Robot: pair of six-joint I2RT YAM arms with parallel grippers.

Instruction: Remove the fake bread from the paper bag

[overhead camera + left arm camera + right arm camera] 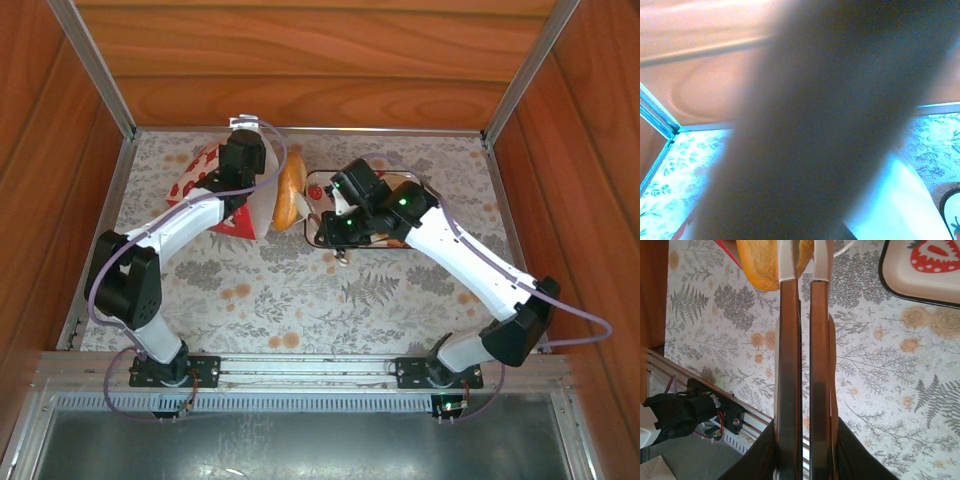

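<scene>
I see grey ferns and orange roses on the counter (880,390). The fake bread (760,265) is golden-orange. The paper bag (205,178) seems red and white.

Paper bag (215,195) is lying far-left on table (300,300), toward the back. Fake bread (290,190) is held up in the right gripper just beside it, on its right. Tray (912,277) is resting right of the bread, close by.

Left arm (190,225) rises from lower left toward upper centre, left gripper (244,140) closed. Right arm (460,250) folds in from right, right gripper (804,270) closed.
</scene>
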